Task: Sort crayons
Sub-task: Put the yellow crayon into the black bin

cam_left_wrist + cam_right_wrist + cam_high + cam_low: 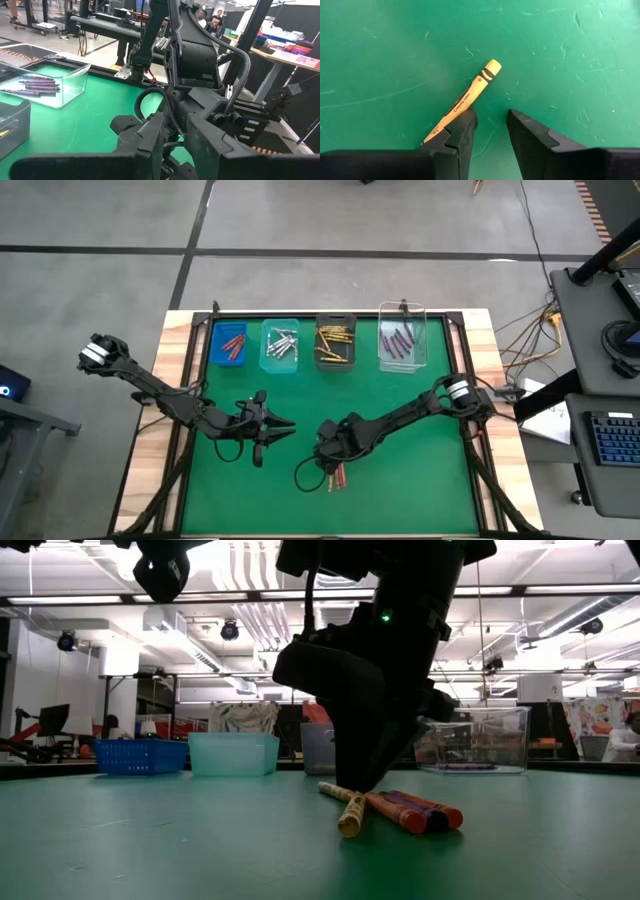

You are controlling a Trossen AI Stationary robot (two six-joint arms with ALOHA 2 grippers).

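Five loose crayons lie flat on the green mat (400, 410) near its front middle: two gold-orange ones (467, 97), also in the low view (350, 812), two red ones (398, 810) and a purple one (440, 815). My right gripper (491, 131) points down at them with a narrow gap between its fingers and nothing in that gap. One gold-orange crayon runs under the outer side of one finger (462, 132). My left gripper (283, 424) hovers open and empty to the left of the right gripper (330, 458). My right gripper comes at that gold-orange crayon from above, pointing down. One fingertip (465, 125) stands over the crayon's middle part (455, 107), and the crayon lies outside the gap, flat on the mat. I cannot tell whether the finger touches it.
Four bins stand in a row at the mat's far edge: blue with red crayons (232, 343), clear with silver ones (280, 345), dark with gold ones (335, 343), clear with purple ones (402, 340). Bare mat lies between the bins and the grippers.
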